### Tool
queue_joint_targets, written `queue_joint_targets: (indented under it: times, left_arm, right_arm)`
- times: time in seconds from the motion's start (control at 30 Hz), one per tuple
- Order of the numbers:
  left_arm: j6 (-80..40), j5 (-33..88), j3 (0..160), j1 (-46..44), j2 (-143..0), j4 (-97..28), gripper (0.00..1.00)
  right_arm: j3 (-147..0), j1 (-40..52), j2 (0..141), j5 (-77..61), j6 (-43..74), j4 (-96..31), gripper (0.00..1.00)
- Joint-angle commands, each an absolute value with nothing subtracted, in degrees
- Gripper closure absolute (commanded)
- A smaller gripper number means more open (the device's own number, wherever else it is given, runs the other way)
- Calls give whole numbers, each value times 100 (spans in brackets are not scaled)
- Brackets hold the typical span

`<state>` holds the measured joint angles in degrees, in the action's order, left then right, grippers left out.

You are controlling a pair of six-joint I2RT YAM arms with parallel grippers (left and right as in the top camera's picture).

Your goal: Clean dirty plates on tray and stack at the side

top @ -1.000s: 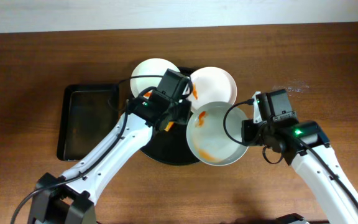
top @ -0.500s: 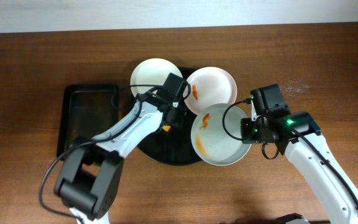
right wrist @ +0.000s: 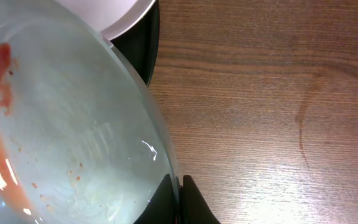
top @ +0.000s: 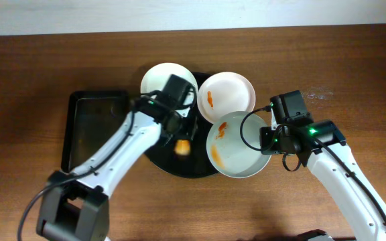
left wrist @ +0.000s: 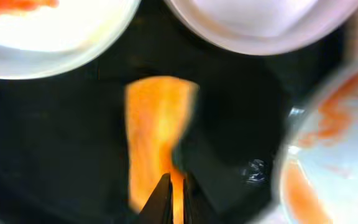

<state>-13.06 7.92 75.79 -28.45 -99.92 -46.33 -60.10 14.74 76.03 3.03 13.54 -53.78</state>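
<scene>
Brown wooden table (top: pixel 354 67): we note right gripper (right wrist: pixel 179 186) pinching rim of smeared round white plate (right wrist: pixel 61 124), left gripper (left wrist: pixel 173 196) clamping orange sponge (left wrist: pixel 157 124); scrubbing could pry plate loose.

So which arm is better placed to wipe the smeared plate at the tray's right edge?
Left. The left gripper holds the orange sponge over the tray, just beside that plate. The right gripper is shut on the plate's rim, so it seems busy steadying it.
</scene>
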Motion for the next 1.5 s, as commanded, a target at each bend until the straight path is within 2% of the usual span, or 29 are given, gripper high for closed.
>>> queue_joint_targets:
  times: [0.0,0.07,0.13,0.17,0.2,0.3,0.4,0.43,0.47,0.53,0.57,0.67,0.77,0.9,0.97,1.07,1.17,1.2,1.27,1.37,1.47]
  left_arm:
    - [-1313,2744,7629,-2158,-10097,-4703,94]
    - [-1310,2816,7568,-1813,-10197,-4722,94]
    - [-939,3439,7568,-1503,-10291,-4698,94]
    - [-829,3566,7570,-1415,-10289,-4681,88]
    - [-740,3363,7570,-1406,-10287,-4705,66]
    - [-740,2740,7568,-1710,-10346,-4724,40]
    - [-987,1649,7568,-2276,-10438,-4705,30]
    - [-1118,1372,7568,-2425,-10453,-4648,30]
    - [-1129,1267,7570,-2561,-10451,-4515,30]
    - [-1216,1260,7570,-2687,-10449,-4449,29]
    - [-1240,1251,7568,-2751,-10451,-4486,29]
    - [-1640,486,7566,-2919,-10451,-4707,24]
    - [-1739,357,7465,-3197,-10506,-4698,23]
    - [-2126,67,7406,-3592,-10818,-4613,30]
    - [-2126,56,7406,-3693,-11026,-4571,38]
    - [-2145,-397,7406,-3701,-11168,-4571,58]
    - [-2143,-499,7461,-3695,-11146,-4604,90]
    - [-2143,-502,7509,-3695,-11126,-4665,96]
    - [-2139,-504,7743,-3695,-10932,-4943,99]
    - [-2141,-454,8071,-3677,-10372,-5168,100]
    - [-1997,576,8073,-3297,-10112,-5269,100]
  right_arm:
    - [-6117,1494,7592,370,1372,-5380,96]
    - [-6114,1494,7592,370,1372,-5380,96]
    - [-6117,1494,7592,373,1369,-5380,95]
    - [-6117,1492,7592,381,1369,-5380,93]
    - [-6121,1492,7592,591,1374,-5387,87]
    - [-6208,1345,7590,716,1400,-5450,86]
    - [-6407,1125,7590,121,1391,-5575,91]
    - [-6407,1122,7590,-51,1372,-5594,86]
    - [-6407,1122,7592,-84,1372,-5651,56]
    - [-6407,1081,7592,-38,1378,-5734,28]
    - [-6407,1009,7592,-38,1398,-5774,21]
    - [-6405,434,7594,-115,1546,-5944,19]
    - [-6396,-64,7625,-515,1372,-6093,20]
    - [-6394,-104,7629,-565,1372,-6073,19]
    - [-6394,-104,7629,-563,1372,-6071,19]
    - [-6394,-104,7629,-563,1372,-6069,19]
    - [-6394,-104,7629,-563,1372,-6058,19]
    - [-6394,-104,7629,-563,1372,-6058,19]
    - [-6394,-104,7629,-563,1372,-6058,19]
    - [-6394,-104,7629,-563,1372,-6064,20]
    - [-6394,-104,7629,-563,1372,-6066,20]
